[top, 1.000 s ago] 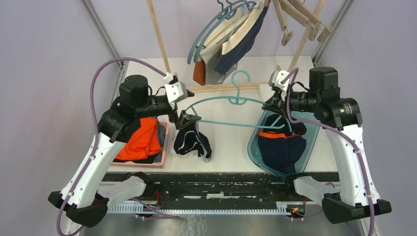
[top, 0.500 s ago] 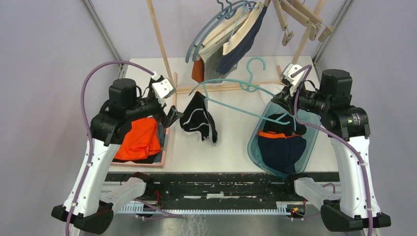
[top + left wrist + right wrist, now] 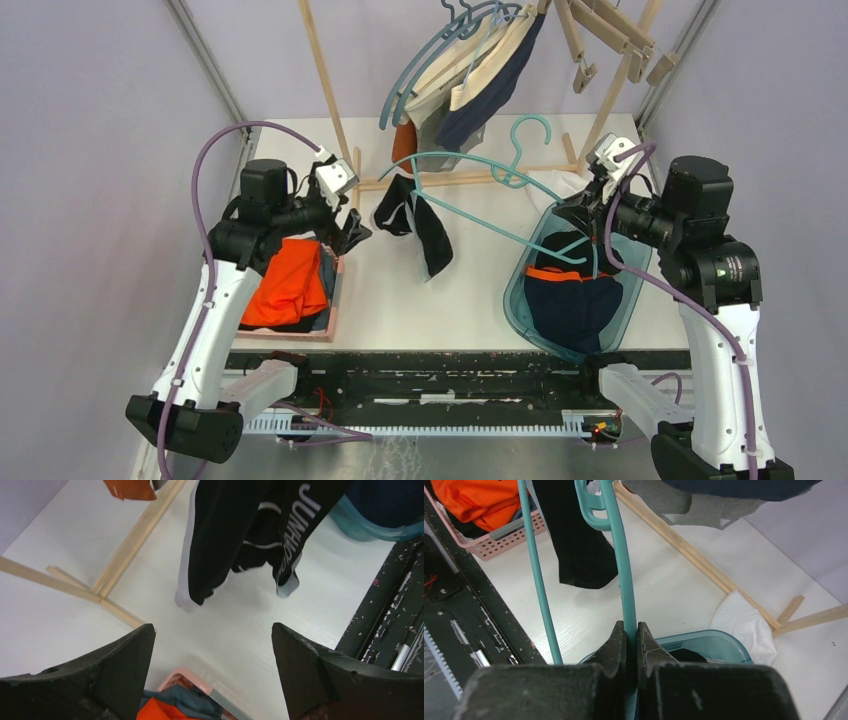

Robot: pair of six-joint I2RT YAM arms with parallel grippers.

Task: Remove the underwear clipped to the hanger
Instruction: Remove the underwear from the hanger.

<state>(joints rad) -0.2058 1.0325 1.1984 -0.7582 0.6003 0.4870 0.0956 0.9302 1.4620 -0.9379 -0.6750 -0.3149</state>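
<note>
Our right gripper [image 3: 627, 632] pinches the hanger [image 3: 624, 580]; black underwear [image 3: 235, 530], not yet unclipped, hangs just ahead of our spread left gripper [image 3: 212, 630].

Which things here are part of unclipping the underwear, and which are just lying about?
In the job: hanger, pinched in the shut right gripper; black underwear hanging from it; open, empty left gripper; tub holding loose underwear.
Lying about: pink basket; orange cloth in it; wooden rack.
</note>
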